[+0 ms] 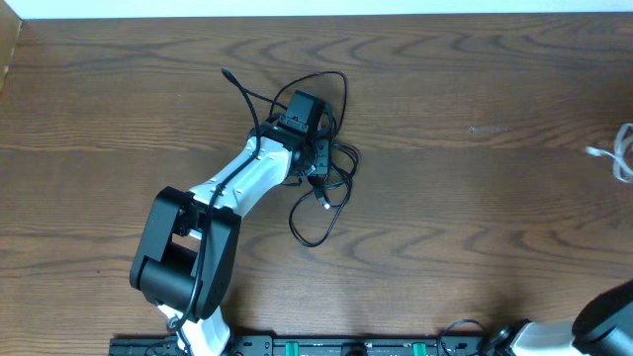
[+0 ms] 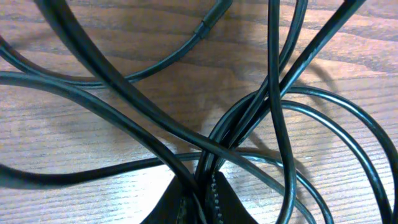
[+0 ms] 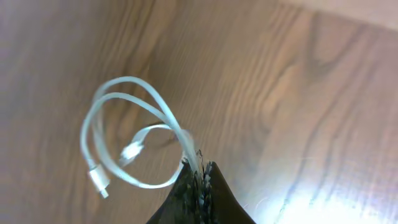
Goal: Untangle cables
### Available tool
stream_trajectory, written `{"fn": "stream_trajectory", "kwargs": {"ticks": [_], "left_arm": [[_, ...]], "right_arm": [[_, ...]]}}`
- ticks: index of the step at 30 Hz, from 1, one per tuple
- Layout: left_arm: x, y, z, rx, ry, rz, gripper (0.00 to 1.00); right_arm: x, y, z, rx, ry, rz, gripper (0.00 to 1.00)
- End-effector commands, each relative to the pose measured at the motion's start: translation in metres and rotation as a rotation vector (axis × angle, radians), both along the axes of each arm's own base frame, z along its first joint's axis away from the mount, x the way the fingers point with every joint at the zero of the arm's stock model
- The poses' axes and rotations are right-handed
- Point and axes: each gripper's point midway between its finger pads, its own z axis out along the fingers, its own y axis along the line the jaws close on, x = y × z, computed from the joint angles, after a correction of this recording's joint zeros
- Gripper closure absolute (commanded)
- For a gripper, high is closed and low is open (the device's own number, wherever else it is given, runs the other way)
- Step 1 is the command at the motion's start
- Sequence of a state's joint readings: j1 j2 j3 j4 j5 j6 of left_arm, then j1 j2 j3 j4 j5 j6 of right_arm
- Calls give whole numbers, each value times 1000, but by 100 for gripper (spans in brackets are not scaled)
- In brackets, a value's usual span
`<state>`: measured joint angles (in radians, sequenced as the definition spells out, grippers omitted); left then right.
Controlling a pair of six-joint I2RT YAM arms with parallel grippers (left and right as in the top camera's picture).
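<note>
**Overhead.** Your left arm point(image 1: 247, 178) reaches out over the black cables point(image 1: 331, 148), which lie in one loose tangle on the bench point(image 1: 475, 79), left of centre. The white cable point(image 1: 623, 148) is well apart from them, at the far right edge and only partly in view.

**Left wrist.** Your left fingers point(image 2: 177, 208) are pressed together on the black cables. More than one strand appears to run into the pinch, and other loops cross over and under just above it.
Risk: if you pull from here with several strands clamped, the crossings could cinch tight, or the whole tangle could drag along the bench without opening.

**Right wrist.** Your right fingers point(image 3: 186, 199) pinch the white cable at one spot. Its loops and both plugs point(image 3: 99, 180) hang free over bare bench. The view is blurred.
Risk: the pinch is narrow, so a quick swing could let the cord slip out. A dangling plug could also catch in its own loop and knot it.
</note>
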<state>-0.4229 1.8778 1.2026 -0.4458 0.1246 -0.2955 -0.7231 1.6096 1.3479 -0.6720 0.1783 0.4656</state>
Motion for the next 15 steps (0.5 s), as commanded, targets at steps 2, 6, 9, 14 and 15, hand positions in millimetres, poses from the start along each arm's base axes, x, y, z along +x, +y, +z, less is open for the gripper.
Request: {"fn": "stream_trajectory", "kwargs": {"ticks": [2, 6, 9, 14, 15], "left_arm": [[-3, 2, -8, 17, 15, 10, 92], [-3, 2, -8, 18, 15, 9, 92], [-3, 2, -8, 18, 15, 9, 92], [-3, 2, -8, 18, 15, 9, 92], [-3, 2, -8, 18, 15, 10, 92]], "right_arm": [[-5, -10, 19, -4, -76, -73, 99], [7, -4, 7, 37, -82, -31, 99], [16, 0, -2, 55, -77, 4, 99], [59, 30, -11, 139, -156, 259, 99], [77, 45, -8, 160, -207, 384, 99]]}}
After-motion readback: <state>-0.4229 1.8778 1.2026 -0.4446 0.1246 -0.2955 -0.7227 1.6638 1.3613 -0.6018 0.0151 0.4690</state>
